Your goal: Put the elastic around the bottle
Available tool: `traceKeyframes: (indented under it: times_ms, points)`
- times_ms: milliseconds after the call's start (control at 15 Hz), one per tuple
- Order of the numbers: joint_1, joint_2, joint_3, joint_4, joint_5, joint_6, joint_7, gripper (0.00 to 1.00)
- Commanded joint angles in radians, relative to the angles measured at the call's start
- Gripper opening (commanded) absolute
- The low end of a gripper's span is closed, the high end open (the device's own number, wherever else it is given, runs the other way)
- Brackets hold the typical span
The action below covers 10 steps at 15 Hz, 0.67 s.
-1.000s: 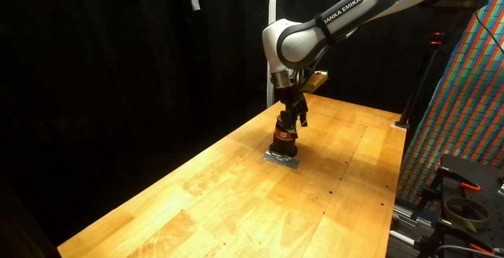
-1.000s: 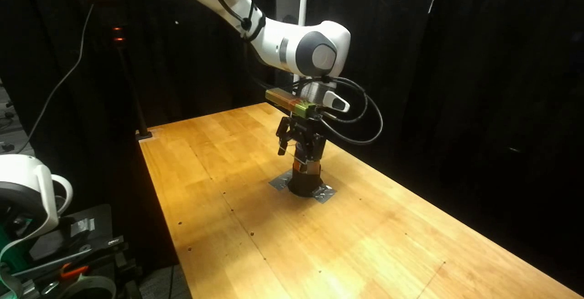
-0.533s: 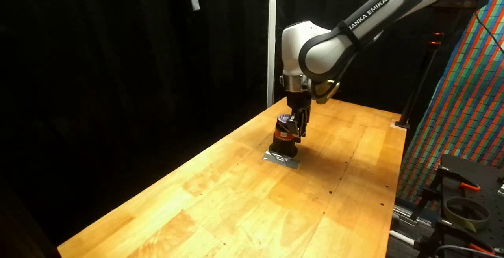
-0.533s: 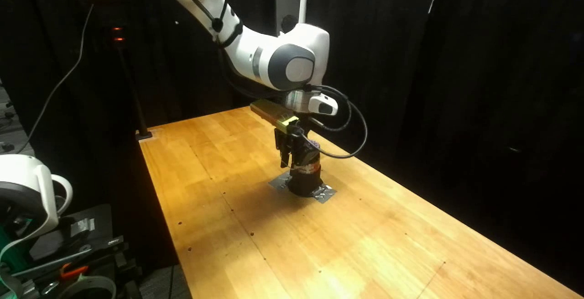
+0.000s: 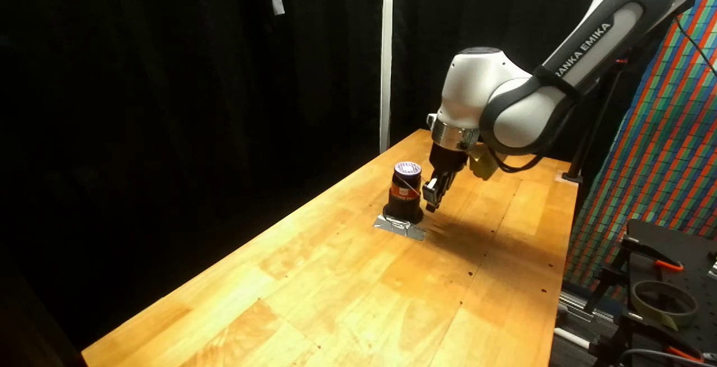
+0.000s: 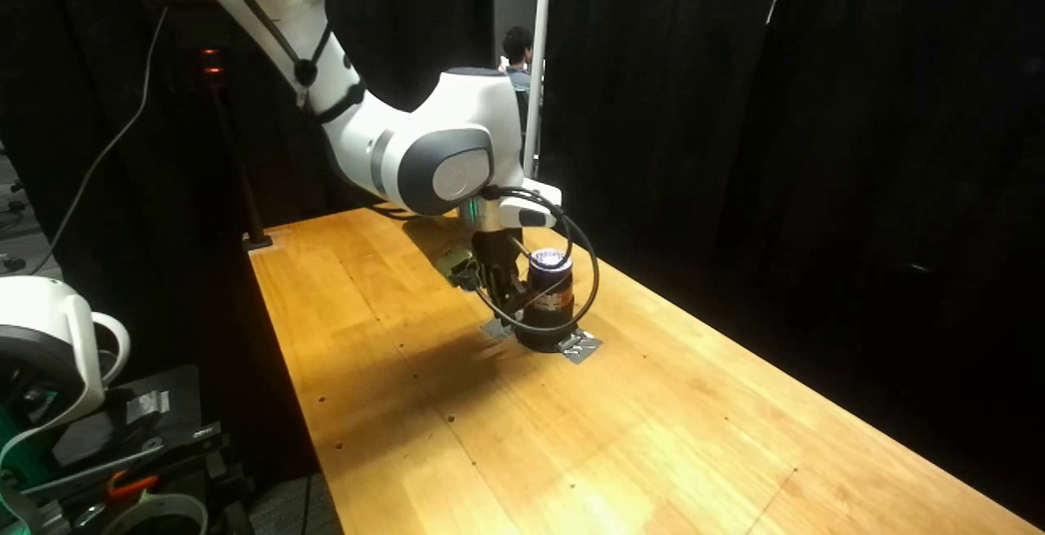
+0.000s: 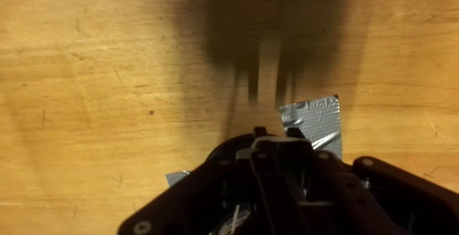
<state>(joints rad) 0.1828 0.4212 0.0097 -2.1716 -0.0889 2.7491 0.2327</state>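
1. Finding the bottle (image 5: 400, 194) upright on the table (image 5: 313, 294), just right of center and slightly low in both exterior views, with a purple-and-white lid (image 5: 408, 168) on top and gray tape (image 5: 399, 227) at its foot.
2. Tracing the elastic (image 5: 408, 184) as a thin strand slanting down across the upper body in both exterior views, from near the lid toward the gripper (image 7: 277, 134). Spotting a pale strand over the lid, bottom center of the wrist view.
3. Counting as done, by judgement: getting the loop over the lid and against the side facing away from the gripper.
4. Noting the fingertips (image 7: 294, 132) just beside the bottle, close together, apparently with a narrow gap between. Cannot tell fully pressed together from slightly spread, nor pinching the elastic from merely carrying it.
5. Remaining, most likely: freeing the gripper's end of the elastic, so as to settle the whole band round the body. Not yet encircling snugly, to judge by the slant. Calling for a low, gentle release; risking a snap upward off the lid if let go too high.
6. Farther out, meeting the arm (image 5: 470, 84), upper right in an exterior view, and a black cable (image 6: 597, 278) looping in front of the bottle in an exterior view.
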Motion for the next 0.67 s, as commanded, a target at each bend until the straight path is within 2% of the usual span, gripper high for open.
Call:
traceKeyframes:
  times_ms: [0,267,467,600]
  points:
    - [0.089,-0.059,-0.092,-0.166,-0.086,0.215,0.114,0.21]
    - [0.267,-0.030,-0.289,-0.253,-0.142,0.483,0.234,0.21]
    - [0.442,0.020,-0.452,-0.307,-0.069,0.690,0.246,0.20]
    - [0.535,0.058,-0.515,-0.345,0.005,0.814,0.225,0.19]
